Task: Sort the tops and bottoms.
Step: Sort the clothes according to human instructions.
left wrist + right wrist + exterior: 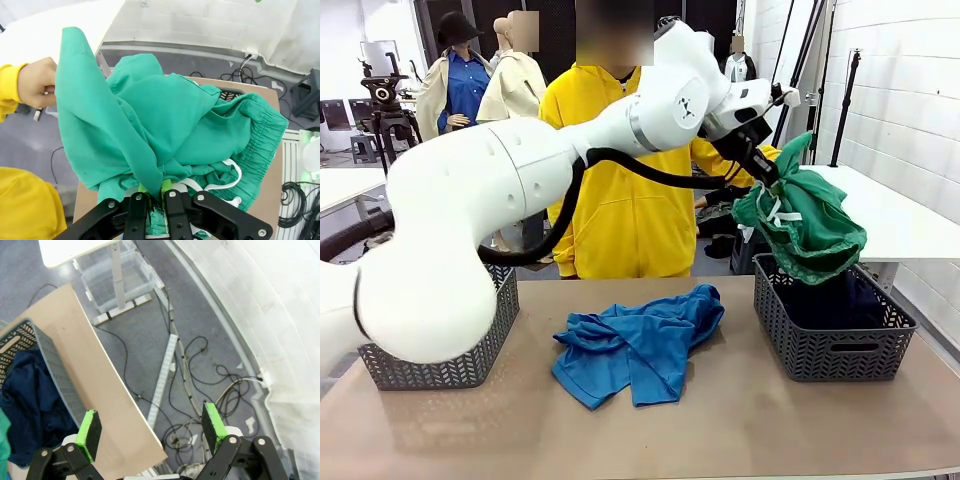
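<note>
My left gripper (767,165) is shut on the bright green shorts (805,225), holding them up over the right grey basket (830,345). In the left wrist view its green pads (154,189) pinch the green fabric (165,125), and the white drawstring (227,176) dangles. A dark navy garment (835,300) lies inside that basket, also seen from the right wrist (27,400). The bright blue shirt (640,340) lies crumpled mid-table. My right gripper (150,432) is open and holds nothing, hanging past the table's edge over the floor.
A second grey basket (460,345) stands at the left, partly hidden by my left arm. A person in a yellow hoodie (620,200) stands across the table; a hand (37,82) is near the shorts' upper edge. Cables (190,390) litter the floor.
</note>
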### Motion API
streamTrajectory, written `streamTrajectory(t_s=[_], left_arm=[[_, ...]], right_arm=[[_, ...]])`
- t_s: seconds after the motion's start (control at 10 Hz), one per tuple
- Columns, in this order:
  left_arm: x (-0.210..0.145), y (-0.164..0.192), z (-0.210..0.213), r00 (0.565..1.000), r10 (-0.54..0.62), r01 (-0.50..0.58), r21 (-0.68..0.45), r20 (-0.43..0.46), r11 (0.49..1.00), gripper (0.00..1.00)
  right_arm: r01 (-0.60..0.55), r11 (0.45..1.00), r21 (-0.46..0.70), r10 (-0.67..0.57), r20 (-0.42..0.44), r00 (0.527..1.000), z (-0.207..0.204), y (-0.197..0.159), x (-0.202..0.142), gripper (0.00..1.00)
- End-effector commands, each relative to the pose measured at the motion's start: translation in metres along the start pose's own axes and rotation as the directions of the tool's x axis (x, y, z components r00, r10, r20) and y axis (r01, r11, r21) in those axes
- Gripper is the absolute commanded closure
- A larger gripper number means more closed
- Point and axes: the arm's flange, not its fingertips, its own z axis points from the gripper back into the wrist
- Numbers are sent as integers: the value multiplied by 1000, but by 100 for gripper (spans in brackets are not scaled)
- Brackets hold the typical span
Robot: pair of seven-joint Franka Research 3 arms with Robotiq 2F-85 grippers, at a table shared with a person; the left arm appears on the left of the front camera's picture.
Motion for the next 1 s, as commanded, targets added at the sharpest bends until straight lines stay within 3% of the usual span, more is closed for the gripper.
streamTrajectory(t_s=[0.0, 0.3, 0.5, 0.7, 0.9], left_arm=[[27, 25, -45, 998, -31, 29, 26, 53, 999, 100], [38, 40, -112, 997, -1, 4, -36, 78, 999, 100], [30, 25, -168, 1000, -26, 27, -116, 13, 993, 100], [20, 16, -200, 996, -85, 90, -121, 41, 989, 100], [10, 15, -219, 998, -64, 65, -145, 7, 987, 100]], right_arm=[[-3, 1000, -1, 3, -1, 1000, -1, 1, 1, 0], [-3, 1000, -1, 3, -1, 1000, -1, 1, 1, 0], [-3, 1000, -1, 3, -1, 1000, -1, 1, 1, 0], [-3, 1000, -1, 3, -1, 1000, -1, 1, 1, 0], [-3, 1000, -1, 3, -1, 1000, -1, 1, 1, 0]])
